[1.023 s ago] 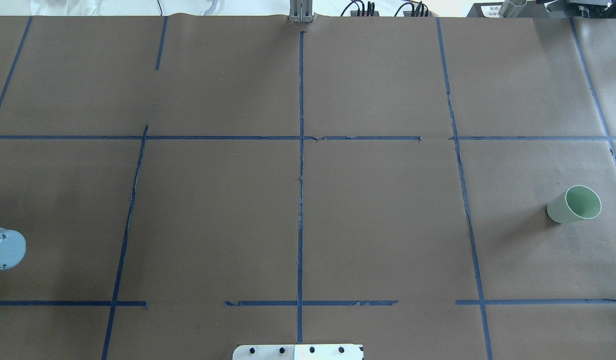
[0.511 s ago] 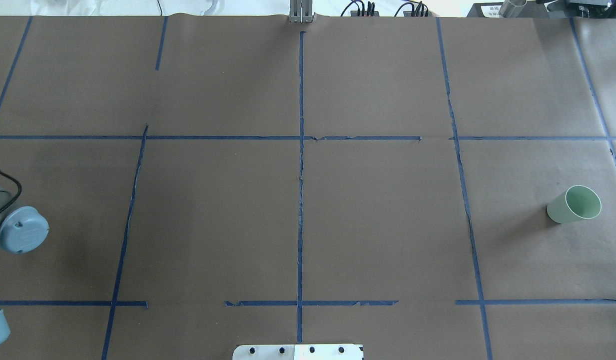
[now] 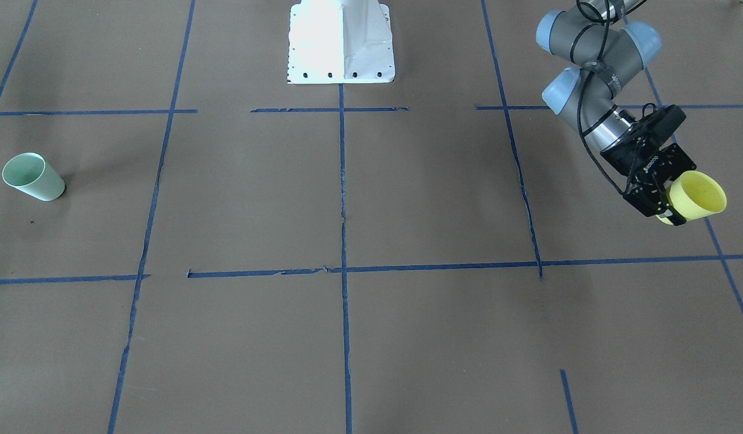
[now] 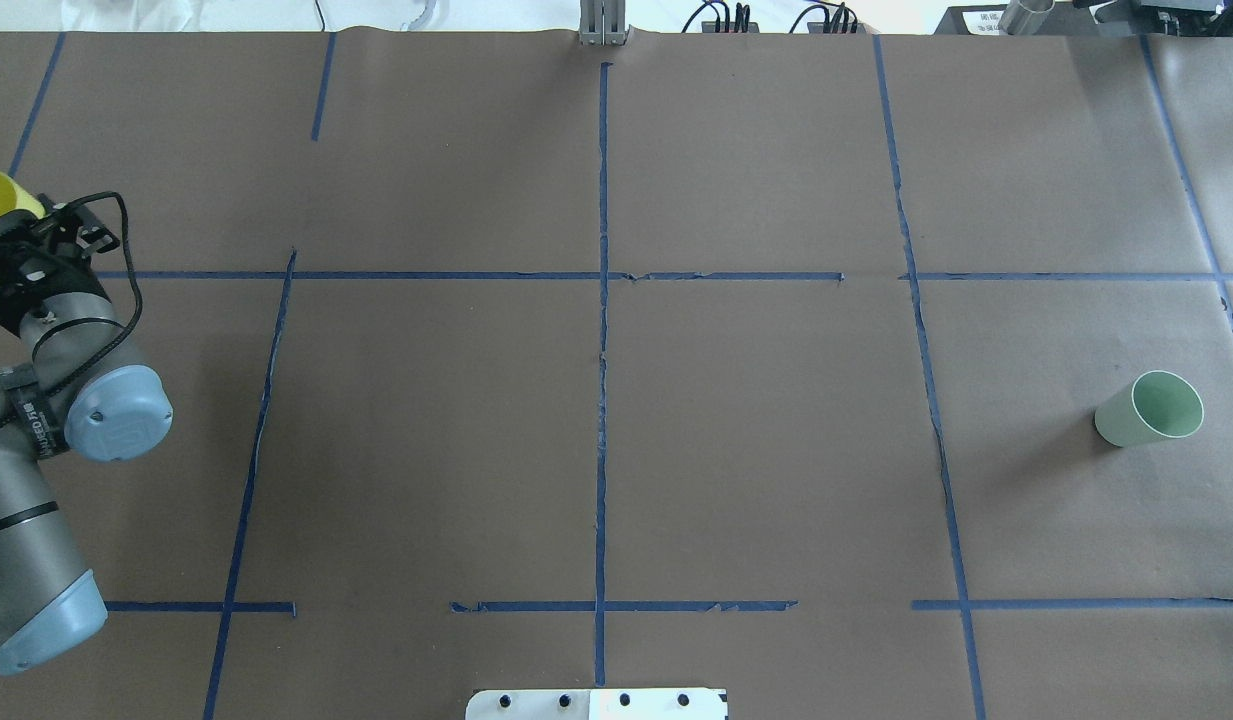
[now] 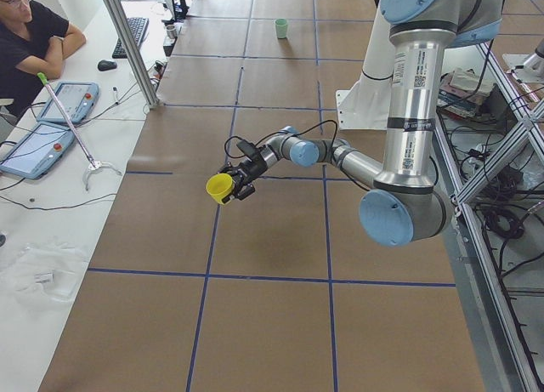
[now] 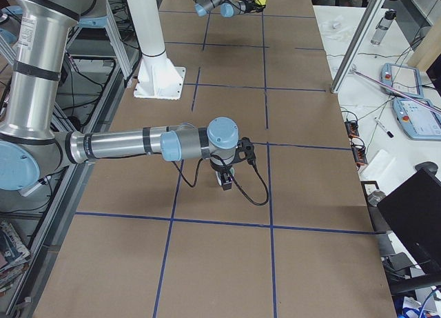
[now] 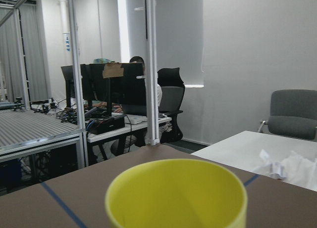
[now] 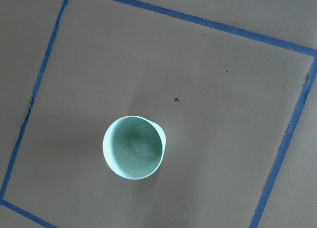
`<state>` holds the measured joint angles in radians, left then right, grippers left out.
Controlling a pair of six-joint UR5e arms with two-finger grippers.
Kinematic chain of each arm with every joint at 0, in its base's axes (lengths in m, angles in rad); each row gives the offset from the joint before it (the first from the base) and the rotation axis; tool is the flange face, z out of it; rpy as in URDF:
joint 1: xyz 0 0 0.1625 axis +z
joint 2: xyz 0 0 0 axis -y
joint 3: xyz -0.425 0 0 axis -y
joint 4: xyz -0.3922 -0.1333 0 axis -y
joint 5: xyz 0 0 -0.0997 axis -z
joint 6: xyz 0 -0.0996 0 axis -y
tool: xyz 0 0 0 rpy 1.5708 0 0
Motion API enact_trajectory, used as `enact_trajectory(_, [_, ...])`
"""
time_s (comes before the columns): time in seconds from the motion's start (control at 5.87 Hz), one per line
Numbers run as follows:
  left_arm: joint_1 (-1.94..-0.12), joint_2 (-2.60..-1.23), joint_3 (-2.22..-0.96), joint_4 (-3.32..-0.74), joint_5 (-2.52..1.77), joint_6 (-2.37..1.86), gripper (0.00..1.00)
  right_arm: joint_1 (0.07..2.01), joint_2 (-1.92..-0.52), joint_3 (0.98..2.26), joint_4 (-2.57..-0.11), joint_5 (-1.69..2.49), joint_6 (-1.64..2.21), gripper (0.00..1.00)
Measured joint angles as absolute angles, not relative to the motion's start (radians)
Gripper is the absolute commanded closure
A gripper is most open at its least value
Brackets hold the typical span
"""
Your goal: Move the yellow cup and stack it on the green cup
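Near the left table (image 4: 426, 450) edge, yellow cup (image 3: 698, 196) in left jaws' pinch; right jaws' state untellable.

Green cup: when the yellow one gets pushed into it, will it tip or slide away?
The green cup stands upright, mouth up, on its narrower base, so an off-centre push would probably tip it. It looks like thin, light plastic on smooth paper, so it may also slide.

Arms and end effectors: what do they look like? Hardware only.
Both arms are silver-grey tubes with pale blue joint caps. The left arm carries a boxy black end effector with white lettering, a black cable looping along its wrist. The right arm trails a black cable too.
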<state>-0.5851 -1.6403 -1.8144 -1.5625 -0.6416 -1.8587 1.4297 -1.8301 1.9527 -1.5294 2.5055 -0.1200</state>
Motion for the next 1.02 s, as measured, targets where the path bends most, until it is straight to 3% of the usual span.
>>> enact_trajectory(1.02, [-0.522, -1.862, -1.573, -2.496, -0.900, -0.933, 0.92, 1.429, -1.866, 1.966, -1.402, 2.537, -0.120, 0.00])
